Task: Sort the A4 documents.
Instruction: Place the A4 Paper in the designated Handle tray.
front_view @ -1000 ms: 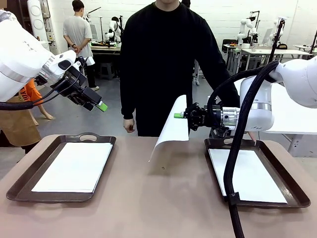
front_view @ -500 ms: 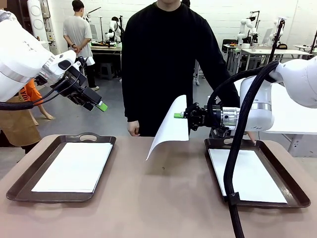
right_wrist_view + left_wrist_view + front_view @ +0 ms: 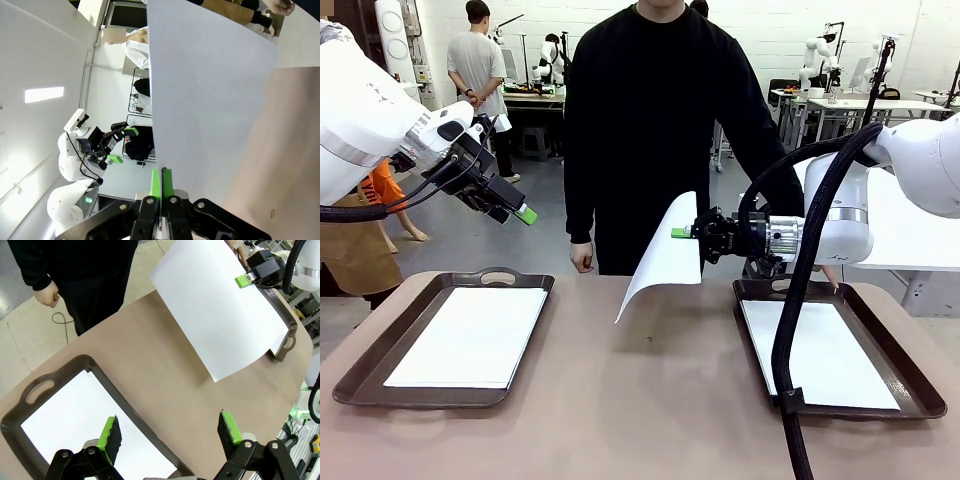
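Paper, a thin white A4 sheet, hangs limp and light, pinched at one edge by the right gripper; left gripper spread, empty

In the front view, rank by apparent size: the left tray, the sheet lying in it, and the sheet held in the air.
1. Left tray
2. Sheet lying in it
3. Sheet held by the right pincer looks smallest, but it hangs curled and edge-on, so this is unsure.
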Available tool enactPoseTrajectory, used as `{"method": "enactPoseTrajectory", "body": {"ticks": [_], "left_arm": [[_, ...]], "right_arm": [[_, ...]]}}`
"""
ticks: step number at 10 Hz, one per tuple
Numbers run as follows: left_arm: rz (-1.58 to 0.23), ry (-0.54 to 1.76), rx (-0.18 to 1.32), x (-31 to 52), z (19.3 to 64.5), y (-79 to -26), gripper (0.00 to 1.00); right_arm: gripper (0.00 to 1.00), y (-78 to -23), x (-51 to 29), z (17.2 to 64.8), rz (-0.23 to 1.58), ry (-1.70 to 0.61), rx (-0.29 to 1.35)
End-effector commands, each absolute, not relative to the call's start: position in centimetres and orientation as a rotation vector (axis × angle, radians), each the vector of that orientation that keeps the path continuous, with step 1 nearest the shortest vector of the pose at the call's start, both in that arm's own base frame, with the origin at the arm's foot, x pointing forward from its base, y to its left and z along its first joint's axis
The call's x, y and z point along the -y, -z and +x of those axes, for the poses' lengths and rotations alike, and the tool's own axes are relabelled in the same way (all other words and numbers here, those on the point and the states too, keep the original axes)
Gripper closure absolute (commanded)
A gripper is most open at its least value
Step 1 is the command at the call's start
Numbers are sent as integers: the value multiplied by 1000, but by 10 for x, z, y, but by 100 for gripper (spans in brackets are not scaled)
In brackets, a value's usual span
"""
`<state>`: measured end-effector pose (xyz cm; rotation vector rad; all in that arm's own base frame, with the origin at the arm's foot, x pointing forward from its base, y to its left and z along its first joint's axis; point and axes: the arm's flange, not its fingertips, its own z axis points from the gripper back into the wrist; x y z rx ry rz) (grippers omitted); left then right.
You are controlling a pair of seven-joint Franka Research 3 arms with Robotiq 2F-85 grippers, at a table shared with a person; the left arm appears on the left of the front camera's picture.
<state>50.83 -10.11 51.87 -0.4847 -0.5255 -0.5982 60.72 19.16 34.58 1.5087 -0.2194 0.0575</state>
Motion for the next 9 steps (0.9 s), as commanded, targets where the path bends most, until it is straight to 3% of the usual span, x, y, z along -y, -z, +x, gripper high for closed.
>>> {"method": "enactPoseTrajectory", "body": {"ticks": [1, 5, 7, 9], "left_arm": [[-481, 594, 534, 100, 508, -519, 0], [-481, 594, 534, 100, 508, -519, 0], [-481, 594, 534, 100, 508, -519, 0], [-481, 594, 534, 100, 508, -519, 0]], "right_arm": [[100, -346, -192, 607, 1509, -58, 219], [99, -346, -192, 607, 1509, -57, 219], [99, -376, -145, 595, 1496, -239, 328], [99, -389, -98, 585, 1420, -347, 322]]}}
